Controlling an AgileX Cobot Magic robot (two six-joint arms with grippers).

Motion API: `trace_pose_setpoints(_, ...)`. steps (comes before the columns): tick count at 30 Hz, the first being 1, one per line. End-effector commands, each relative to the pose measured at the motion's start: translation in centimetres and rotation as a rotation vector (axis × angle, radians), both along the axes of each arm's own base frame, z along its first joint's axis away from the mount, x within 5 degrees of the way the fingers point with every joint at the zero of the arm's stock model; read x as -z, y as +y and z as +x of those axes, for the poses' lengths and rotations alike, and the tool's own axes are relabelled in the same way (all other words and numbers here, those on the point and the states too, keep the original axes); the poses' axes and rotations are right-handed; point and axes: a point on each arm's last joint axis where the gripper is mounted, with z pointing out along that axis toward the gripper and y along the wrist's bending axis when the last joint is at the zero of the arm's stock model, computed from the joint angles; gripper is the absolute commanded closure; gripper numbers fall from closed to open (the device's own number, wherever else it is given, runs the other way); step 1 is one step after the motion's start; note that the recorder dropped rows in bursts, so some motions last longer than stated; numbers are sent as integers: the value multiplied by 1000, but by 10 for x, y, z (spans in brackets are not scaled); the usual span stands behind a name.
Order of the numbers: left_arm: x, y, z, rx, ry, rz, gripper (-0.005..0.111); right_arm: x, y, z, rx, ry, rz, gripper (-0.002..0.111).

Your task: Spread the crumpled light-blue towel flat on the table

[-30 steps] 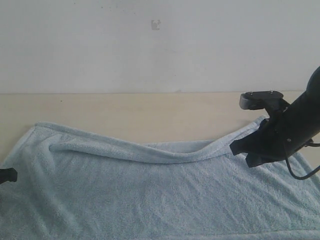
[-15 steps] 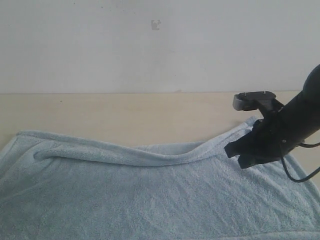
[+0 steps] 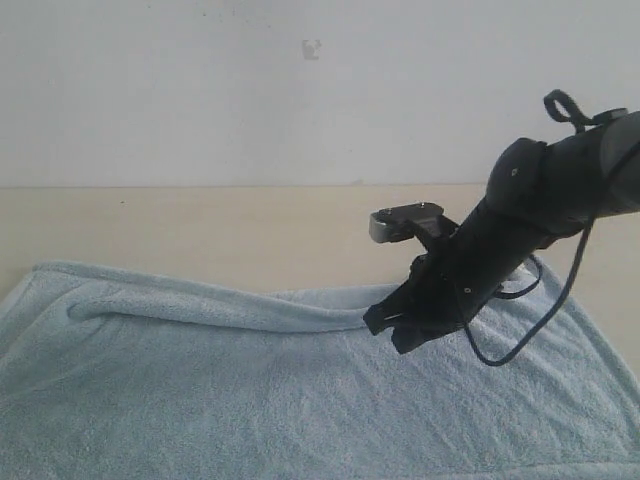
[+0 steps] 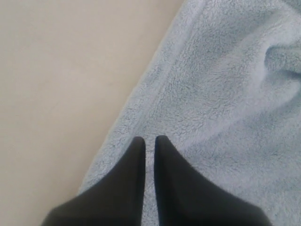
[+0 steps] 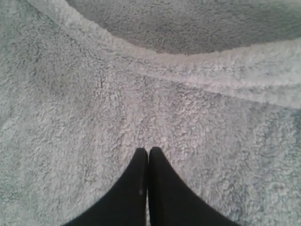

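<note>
As the towel lies now: towel [image 3: 250, 400] fills the lower half of the exterior frame, mostly flat on the table [image 3: 200, 225]; its near edge runs off the bottom, so overhang cannot be judged.
Left gripper [image 4: 149, 139]: jaws all but together, nothing seen pinched, tips over the hemmed border beside bare table.
Right gripper [image 3: 385, 328]: jaws closed and empty, centre right, tips at or just above the cloth, just short of the fold.
Fold [image 3: 220, 305]: rolled ridge from left edge to right side.
Risk, bunching: closed tips pushing across the pile would likely gather cloth, not unroll the ridge.
Risk, snag: cable loop [image 3: 520, 340] hangs near the cloth and may catch it.
</note>
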Motion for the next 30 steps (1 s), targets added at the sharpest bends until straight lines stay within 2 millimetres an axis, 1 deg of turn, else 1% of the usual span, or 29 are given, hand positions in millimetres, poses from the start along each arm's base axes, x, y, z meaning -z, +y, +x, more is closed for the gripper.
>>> trace_pose_setpoints(1,-3,-1,1,-12,-36,-18,99,6,7,15,-16,16,7,108)
trace_pose_setpoints(5,-3,-1,2,-13,-50,-21,99,8,12,26,-21,14,14,108)
trace_pose_setpoints(7,-3,-1,2,-12,-52,-21,99,11,13,28,-24,20,14,108)
trace_pose_setpoints(9,-4,-1,2,-12,-54,-20,99,18,13,29,-21,31,8,108)
trace_pose_setpoints(12,-3,-1,2,-15,-54,-23,99,24,13,31,-16,31,3,108)
trace_pose_setpoints(15,-3,-2,2,-21,-56,-30,99,18,17,47,6,-53,15,108)
trace_pose_setpoints(18,-3,-2,2,-22,-52,-32,99,-4,24,79,34,-188,47,108)
trace_pose_setpoints(21,-3,-2,2,-22,-47,-33,99,-47,26,116,85,-293,121,108)
trace_pose_setpoints(23,-3,-2,2,-21,-45,-33,99,-77,21,130,115,-349,163,108)
trace_pose_setpoints(26,-3,-2,2,-18,-47,-31,99,-108,9,135,106,-382,180,108)
trace_pose_setpoints(27,-3,-2,2,-18,-50,-31,99,-113,4,133,99,-384,170,108)
trace_pose_setpoints(30,-4,-2,3,-22,-61,-36,99,-118,-11,127,72,-331,103,108)
